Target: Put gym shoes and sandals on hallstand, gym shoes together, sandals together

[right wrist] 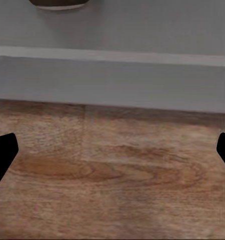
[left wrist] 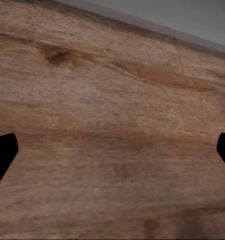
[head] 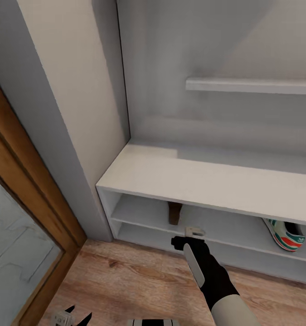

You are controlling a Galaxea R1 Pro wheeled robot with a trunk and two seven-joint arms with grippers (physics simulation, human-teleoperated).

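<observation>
The pale-grey hallstand [head: 180,174] stands against the wall with two open shelf levels. One white gym shoe [head: 286,235] with green stripes and an orange-red heel lies on a shelf at the right. A dark brown sandal [head: 174,213] sits on the shelf further left, half hidden under the top board; its dark edge [right wrist: 57,3] shows in the right wrist view. My right gripper [head: 182,242] [right wrist: 112,155] hovers open over the corridor floor [head: 139,280] just in front of the rack, below the sandal, holding nothing. My left gripper [head: 79,316] [left wrist: 112,155] is open and empty above the floor planks [left wrist: 112,100].
A wood-framed door or mirror panel [head: 21,253] stands at the left, beside a grey wall corner [head: 57,136]. A floating shelf [head: 252,85] hangs on the wall above the rack. Bare planks run between the rack and my base.
</observation>
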